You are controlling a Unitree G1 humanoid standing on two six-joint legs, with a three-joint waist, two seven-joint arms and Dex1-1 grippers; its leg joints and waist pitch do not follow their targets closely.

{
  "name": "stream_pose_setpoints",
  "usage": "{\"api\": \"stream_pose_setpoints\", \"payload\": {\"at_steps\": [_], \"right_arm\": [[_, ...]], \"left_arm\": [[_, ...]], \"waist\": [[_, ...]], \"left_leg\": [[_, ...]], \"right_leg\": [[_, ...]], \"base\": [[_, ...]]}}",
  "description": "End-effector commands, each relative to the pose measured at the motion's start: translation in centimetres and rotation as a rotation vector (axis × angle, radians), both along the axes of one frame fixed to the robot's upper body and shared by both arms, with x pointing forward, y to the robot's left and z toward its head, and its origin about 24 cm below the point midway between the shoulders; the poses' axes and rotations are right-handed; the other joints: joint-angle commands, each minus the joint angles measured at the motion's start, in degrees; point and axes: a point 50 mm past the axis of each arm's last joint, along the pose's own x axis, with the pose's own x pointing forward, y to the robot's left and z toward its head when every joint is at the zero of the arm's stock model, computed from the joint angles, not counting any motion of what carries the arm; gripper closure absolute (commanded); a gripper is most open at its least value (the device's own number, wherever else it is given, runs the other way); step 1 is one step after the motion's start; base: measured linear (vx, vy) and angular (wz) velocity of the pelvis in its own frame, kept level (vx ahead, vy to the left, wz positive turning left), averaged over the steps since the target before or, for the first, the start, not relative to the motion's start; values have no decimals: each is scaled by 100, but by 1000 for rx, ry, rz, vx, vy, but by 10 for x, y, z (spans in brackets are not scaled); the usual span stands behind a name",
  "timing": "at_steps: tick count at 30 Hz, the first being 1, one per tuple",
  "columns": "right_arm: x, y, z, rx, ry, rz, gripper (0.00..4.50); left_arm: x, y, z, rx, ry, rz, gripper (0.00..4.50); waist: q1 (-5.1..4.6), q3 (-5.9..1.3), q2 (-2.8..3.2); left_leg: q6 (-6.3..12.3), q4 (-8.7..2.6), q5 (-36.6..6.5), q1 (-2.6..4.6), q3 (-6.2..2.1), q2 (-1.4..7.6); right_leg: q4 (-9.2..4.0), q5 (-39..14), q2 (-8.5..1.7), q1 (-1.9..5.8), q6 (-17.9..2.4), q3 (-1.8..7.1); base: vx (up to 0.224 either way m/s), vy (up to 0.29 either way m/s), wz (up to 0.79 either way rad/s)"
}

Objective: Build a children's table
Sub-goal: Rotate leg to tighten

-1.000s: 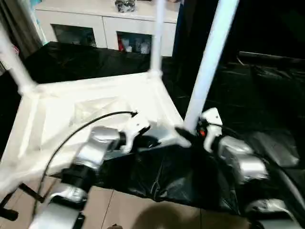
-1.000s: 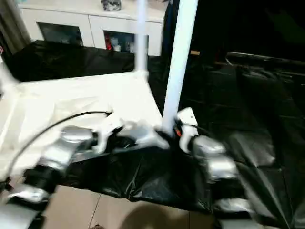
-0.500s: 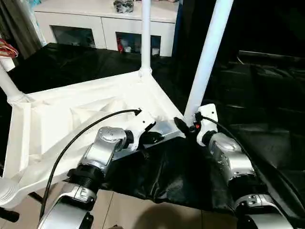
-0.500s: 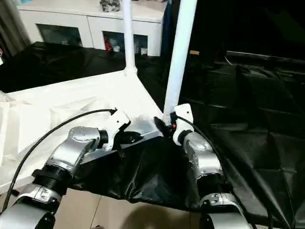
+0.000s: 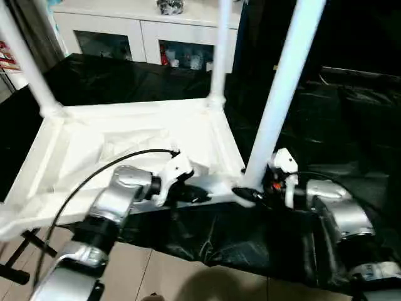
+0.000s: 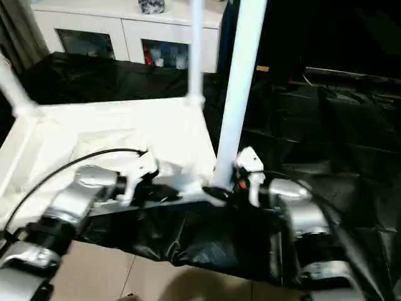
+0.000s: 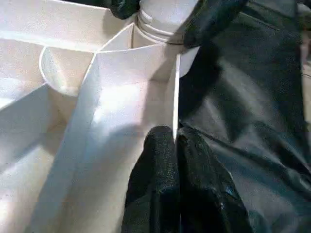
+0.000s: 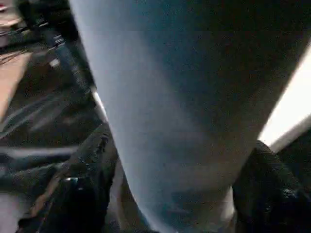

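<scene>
The upturned children's table (image 5: pixel 131 135) took up the left part of the black-covered work table (image 5: pixel 351 125), its three legs (image 5: pixel 285 81) rising as posts. Between them the ribbed underside lay open to a reach. Right of the near leg, the black cover stayed bare.

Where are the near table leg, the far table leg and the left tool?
Near leg (image 5: pixel 282 94): left eye view, mid-shaft.
Far leg (image 5: pixel 219 50): left eye view, mid-shaft.
Left tool (image 7: pixel 176 145): left wrist view, fingertips at the table's rim.
</scene>
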Motion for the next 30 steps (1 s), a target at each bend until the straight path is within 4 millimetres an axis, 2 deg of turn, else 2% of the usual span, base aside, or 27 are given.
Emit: {"api": "stream_pose_setpoints", "payload": {"at_steps": [1,4,6,13,19,22,23,26,30], "right_arm": [[-11,17,-3,23,59,170,153],[-13,18,-3,17,65,203,183],[-14,19,-5,1,62,227,192],[-15,23,-3,32,70,243,196],[-19,28,-9,57,70,204,196],[-14,33,-15,88,42,40,196],[-14,33,-15,89,42,35,196],[-5,40,-20,126,26,-150,196],[1,58,-27,115,27,-336,196]], "left_arm": [[-1,-7,8,-63,-19,-49,450],[-1,-4,9,-58,-11,-60,450],[-1,0,10,-50,-8,-67,450],[-2,4,12,-49,11,-88,450],[1,-2,10,-72,-10,-39,450],[7,-12,9,-96,-58,64,450],[7,-12,9,-97,-60,68,450],[13,-24,11,-118,-90,182,450],[18,-39,9,-101,-118,289,450]], "waist": [[36,-292,-87],[56,-295,-88],[79,-292,-65],[92,-295,-55],[100,-299,-49],[86,-283,-51],[84,-283,-44],[31,-268,-65],[-40,-270,-32]], "left_leg": [[568,-364,-675,-2,-175,402],[582,-356,-624,-7,-171,401],[555,-358,-643,4,-172,410],[475,-368,-671,3,-179,412],[461,-362,-669,14,-175,410],[391,-382,-776,27,-184,419],[361,-384,-813,29,-188,411],[260,-400,-863,33,-200,401],[222,-410,-877,31,-205,388]], "right_leg": [[-465,-1308,-609,304,-885,385],[-447,-1178,-613,300,-934,383],[-457,-1227,-613,286,-943,381],[-445,-1161,-613,302,-971,383],[-440,-1048,-612,307,-1007,387],[-471,-1253,-622,291,-969,386],[-479,-1342,-627,293,-952,384],[-529,-1727,-641,284,-836,392],[-541,-1736,-632,284,-809,397]], "base": [[0,0,0],[0,0,0],[0,0,0],[0,0,0],[0,0,0],[0,0,0],[0,0,0],[0,0,0],[0,0,0]]}}
